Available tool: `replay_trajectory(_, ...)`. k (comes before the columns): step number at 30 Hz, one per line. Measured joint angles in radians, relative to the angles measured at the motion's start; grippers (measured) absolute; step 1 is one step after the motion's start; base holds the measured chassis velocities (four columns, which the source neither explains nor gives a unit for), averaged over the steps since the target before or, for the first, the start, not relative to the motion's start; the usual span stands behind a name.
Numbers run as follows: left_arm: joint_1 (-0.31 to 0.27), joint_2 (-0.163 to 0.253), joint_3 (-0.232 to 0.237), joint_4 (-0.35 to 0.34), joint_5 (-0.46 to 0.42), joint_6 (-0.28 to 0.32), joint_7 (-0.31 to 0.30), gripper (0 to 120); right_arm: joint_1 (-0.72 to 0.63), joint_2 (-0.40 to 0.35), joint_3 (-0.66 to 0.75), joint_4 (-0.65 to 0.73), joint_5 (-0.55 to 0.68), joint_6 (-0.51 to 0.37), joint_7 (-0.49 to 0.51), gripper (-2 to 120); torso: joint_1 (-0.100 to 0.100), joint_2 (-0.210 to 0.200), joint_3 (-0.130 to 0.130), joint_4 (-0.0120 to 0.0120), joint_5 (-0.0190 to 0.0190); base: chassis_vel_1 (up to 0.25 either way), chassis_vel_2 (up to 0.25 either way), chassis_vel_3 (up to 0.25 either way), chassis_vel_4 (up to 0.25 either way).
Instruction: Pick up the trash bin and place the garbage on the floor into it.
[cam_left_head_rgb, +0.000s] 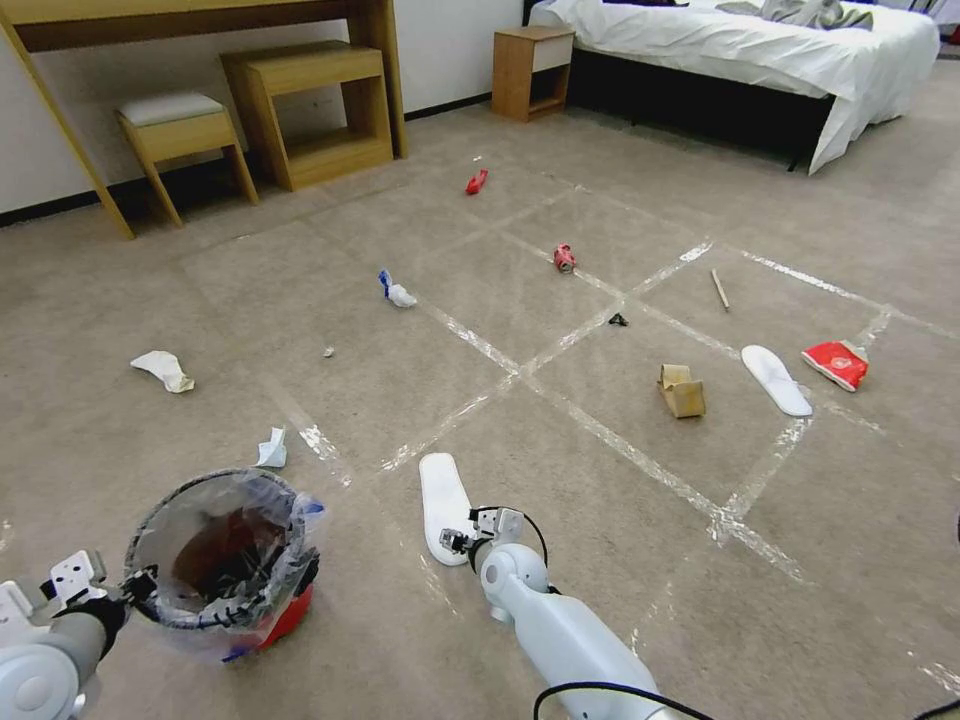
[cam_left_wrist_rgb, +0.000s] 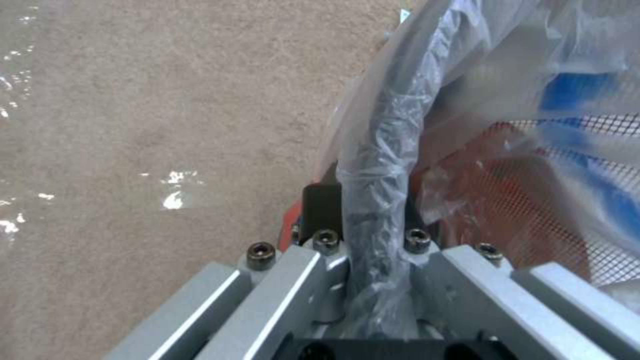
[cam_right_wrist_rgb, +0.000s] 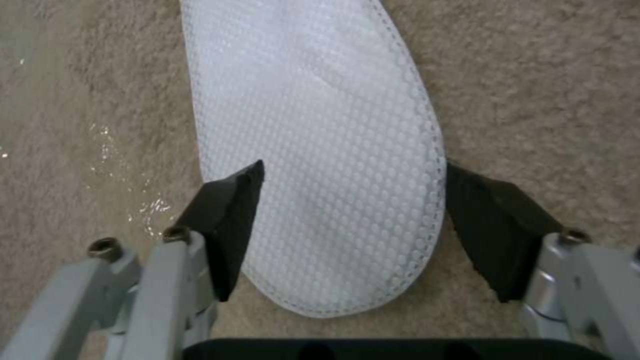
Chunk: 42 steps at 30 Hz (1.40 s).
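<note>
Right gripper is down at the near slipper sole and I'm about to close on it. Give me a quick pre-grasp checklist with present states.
1. left gripper shut on the trash bin rim: ok.
2. Bin mouth facing up and open, liner in place: ok.
3. right gripper open: ok.
4. near slipper sole between the fingers, one at each long edge: ok.
5. Fingertips low enough to catch the flat sole off the floor: cannot tell.
6. No other litter between the fingers: ok.
</note>
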Motion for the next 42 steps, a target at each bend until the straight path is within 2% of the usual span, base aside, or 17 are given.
replay_trajectory(3, -0.002, 0.000, 0.003, 0.000, 0.000, -0.002, 0.000, 1, 0.003, 0.008, -0.008, -0.018, -0.006, 0.011, -0.013, 53, 0.000, 0.000, 0.000, 0.0008, 0.0003, 0.000, 0.000, 0.000, 0.000)
replay_trajectory(6, -0.004, 0.001, 0.006, 0.001, 0.001, -0.003, 0.000, 1, 0.004, 0.013, -0.014, -0.030, -0.012, 0.018, -0.019, 47, 0.000, 0.000, 0.000, 0.0004, 0.0000, 0.000, 0.000, 0.000, 0.000)
replay_trajectory(8, -0.006, -0.001, 0.010, 0.003, 0.004, -0.004, 0.001, 1, 0.004, 0.021, -0.023, -0.036, -0.013, 0.022, -0.029, 45, 0.000, 0.000, 0.000, 0.0014, 0.0014, 0.000, 0.000, 0.000, 0.000)
replay_trajectory(10, -0.006, -0.003, 0.012, 0.004, 0.008, -0.006, 0.002, 1, 0.003, 0.021, -0.026, -0.037, -0.014, 0.023, -0.030, 44, 0.000, 0.000, 0.000, 0.0016, 0.0011, 0.000, 0.000, 0.000, 0.000)
replay_trajectory(14, -0.008, -0.006, 0.015, 0.006, 0.011, -0.006, 0.003, 1, -0.004, 0.021, -0.033, -0.032, -0.015, 0.026, -0.032, 42, 0.000, 0.000, 0.000, 0.0009, 0.0009, 0.000, 0.000, 0.000, 0.000)
replay_trajectory(25, -0.006, -0.006, 0.011, 0.010, 0.014, -0.011, 0.004, 1, -0.023, -0.002, -0.051, -0.003, -0.018, 0.030, -0.035, 42, 0.000, 0.000, 0.000, 0.0011, 0.0010, 0.000, 0.000, 0.000, 0.000)
replay_trajectory(31, -0.003, -0.006, 0.009, 0.008, 0.015, -0.011, 0.004, 1, -0.026, -0.011, -0.056, -0.001, -0.020, 0.047, -0.045, 33, 0.000, 0.000, 0.000, 0.0008, 0.0007, 0.000, 0.000, 0.000, 0.000)
replay_trajectory(34, 0.001, -0.007, 0.009, 0.006, 0.016, -0.011, 0.004, 1, -0.030, -0.015, -0.059, 0.001, -0.022, 0.054, -0.050, 20, 0.000, -0.001, 0.000, 0.0010, 0.0007, 0.000, 0.000, 0.000, 0.000)
replay_trajectory(35, 0.001, -0.007, 0.009, 0.006, 0.016, -0.011, 0.004, 1, -0.030, -0.015, -0.059, 0.001, -0.022, 0.054, -0.050, 20, 0.000, -0.001, 0.000, 0.0010, 0.0007, 0.000, 0.000, 0.000, 0.000)
replay_trajectory(38, 0.002, -0.008, 0.009, 0.004, 0.017, -0.012, 0.004, 1, -0.036, -0.019, -0.060, 0.010, -0.024, 0.058, -0.053, 4, 0.000, -0.001, 0.000, 0.0011, 0.0008, 0.000, 0.000, 0.000, 0.000)
replay_trajectory(42, 0.002, -0.009, 0.011, 0.004, 0.021, -0.013, 0.004, 1, -0.042, -0.025, -0.063, 0.022, -0.024, 0.060, -0.054, 0, 0.000, -0.001, 0.000, 0.0012, 0.0007, 0.000, 0.000, 0.000, 0.000)
